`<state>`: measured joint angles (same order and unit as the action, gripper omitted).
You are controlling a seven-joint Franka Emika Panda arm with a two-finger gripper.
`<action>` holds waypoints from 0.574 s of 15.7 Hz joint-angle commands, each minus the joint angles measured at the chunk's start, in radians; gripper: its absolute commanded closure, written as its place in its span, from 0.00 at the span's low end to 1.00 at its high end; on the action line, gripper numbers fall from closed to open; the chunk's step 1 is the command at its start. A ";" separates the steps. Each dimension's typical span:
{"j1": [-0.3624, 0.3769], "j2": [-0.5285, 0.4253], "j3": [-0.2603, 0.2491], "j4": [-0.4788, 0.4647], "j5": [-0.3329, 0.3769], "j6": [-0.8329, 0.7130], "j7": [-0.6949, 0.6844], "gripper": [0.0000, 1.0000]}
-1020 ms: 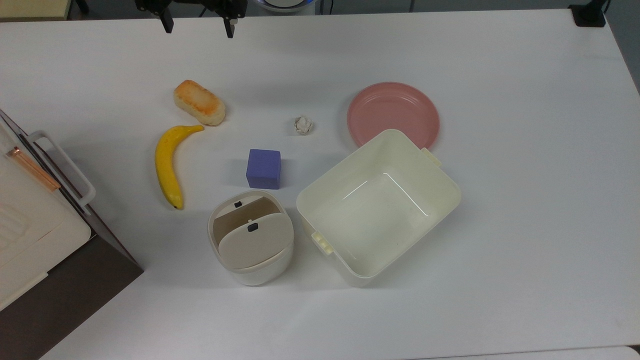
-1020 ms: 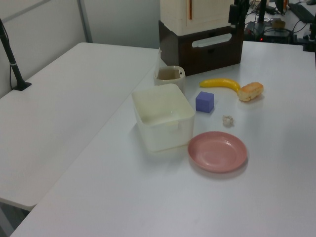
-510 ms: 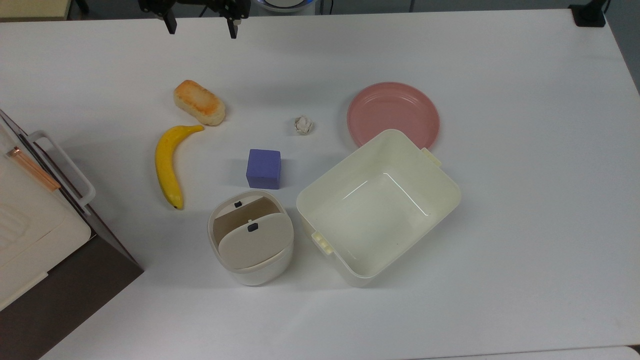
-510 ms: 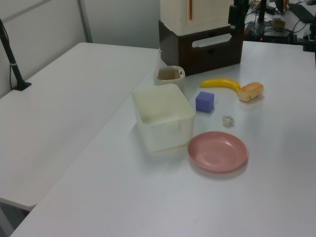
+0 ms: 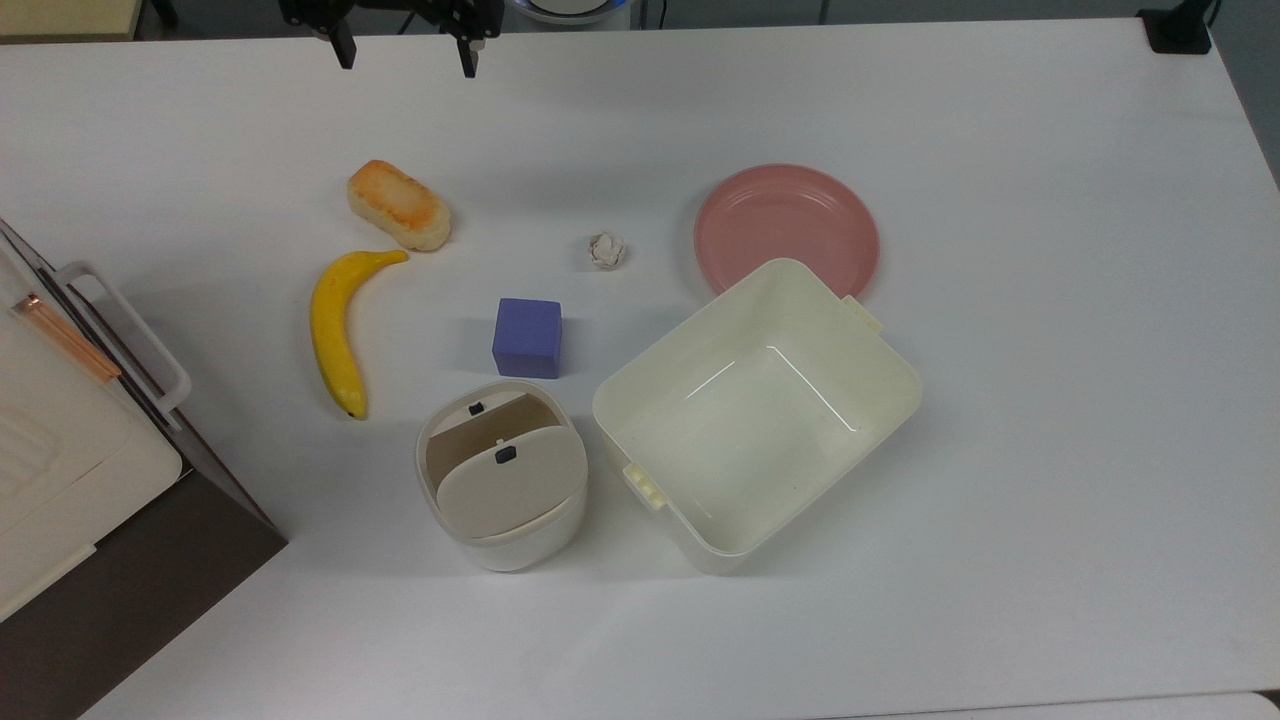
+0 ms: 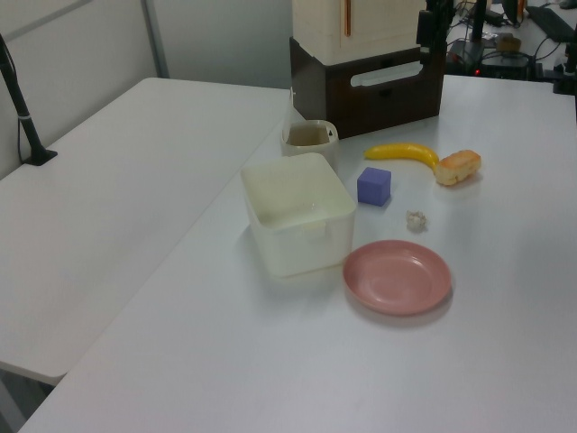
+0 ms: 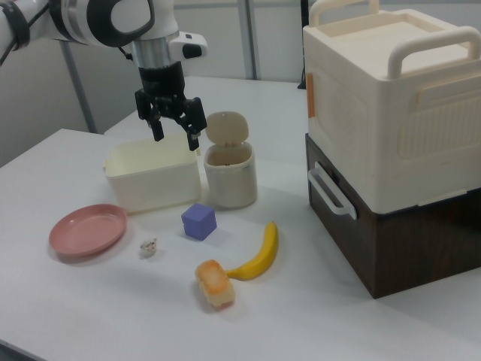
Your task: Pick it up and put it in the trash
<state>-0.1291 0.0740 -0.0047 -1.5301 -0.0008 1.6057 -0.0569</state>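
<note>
Top view: the black two-finger gripper [image 5: 405, 55] hangs at the far table edge, fingers spread apart and holding nothing.
Paper: the tiny crumpled white-grey paper ball [image 5: 606, 250] lies loose on the white table [image 5: 1050, 400], between the toasted bread roll [image 5: 398, 204] and the round pink plate [image 5: 786, 230], touching neither.
Step in hand: reaching for the ball; judged barely begun, since the gripper is well apart from it.
Doing it well: centre the spread fingers over the ball, descend until the tips nearly meet the table, then close gently; so small a wad could slip or get nudged aside.
Bin: the small rounded off-white bin with a beige swing lid [image 5: 502, 474] stands just beside the large cream rectangular tub [image 5: 757, 412].
In the way: the purple cube [image 5: 527, 337] sits between ball and bin, so carry high over it.
Others: yellow banana [image 5: 338, 329]; in the right view, a cream handled box on a dark brown base [image 7: 391, 128].
</note>
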 commanded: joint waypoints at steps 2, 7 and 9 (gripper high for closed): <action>0.032 -0.013 -0.012 -0.036 -0.025 0.025 -0.018 0.00; 0.169 0.128 0.002 -0.027 -0.185 0.028 0.064 0.00; 0.212 0.196 0.003 -0.007 -0.255 0.034 0.113 0.00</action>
<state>0.0151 0.1863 0.0035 -1.5494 -0.1660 1.6061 -0.0160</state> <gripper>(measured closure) 0.000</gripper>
